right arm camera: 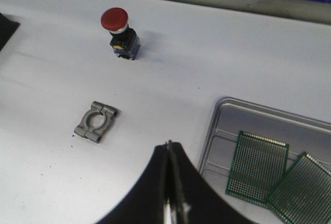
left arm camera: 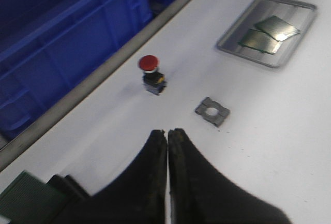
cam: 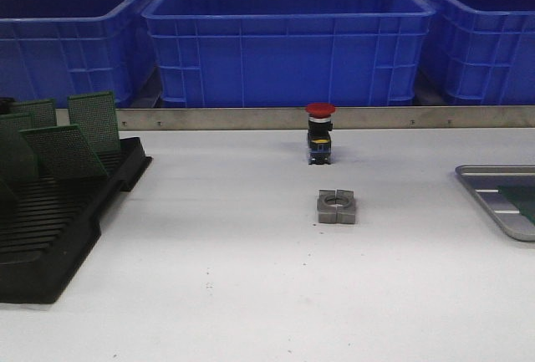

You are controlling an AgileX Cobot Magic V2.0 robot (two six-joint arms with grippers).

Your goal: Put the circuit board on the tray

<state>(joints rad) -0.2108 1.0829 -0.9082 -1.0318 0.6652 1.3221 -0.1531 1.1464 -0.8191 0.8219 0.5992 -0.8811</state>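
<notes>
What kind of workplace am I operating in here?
Probably an electronics assembly or sorting bench: blue plastic crates behind the white table, a black slotted rack holding green circuit boards, and a metal tray.

White table, metal rail along back, blue crates behind

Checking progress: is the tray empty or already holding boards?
Not empty. The tray holds two green circuit boards lying flat, overlapping at one corner.

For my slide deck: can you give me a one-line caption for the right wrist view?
Shut right gripper above table beside tray holding two circuit boards, clamp and red button beyond.
</notes>
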